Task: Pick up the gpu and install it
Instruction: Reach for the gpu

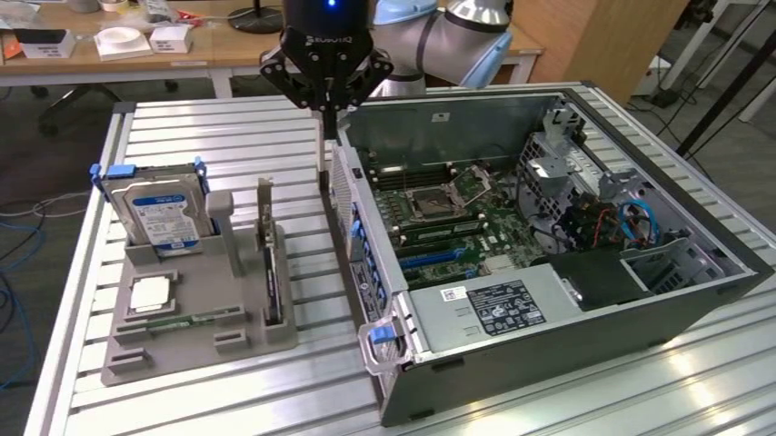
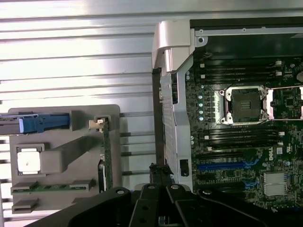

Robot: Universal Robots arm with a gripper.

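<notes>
On the tabletop (image 1: 182, 127) the open case (image 1: 606, 338) lies sideways so its board faces up, the grey holder (image 1: 243, 341) beside it keeps the gpu (image 1: 272, 271) standing on edge, probably for a grasp from above, and the claw (image 1: 325, 102) hangs clenched, apparently empty, above the gap between them.

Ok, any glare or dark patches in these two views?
Exterior view: glare patches on the table at the exterior view's right; the case interior is unevenly lit. Wrist view: the table slats blow out to white, and the gripper reads almost black.
</notes>
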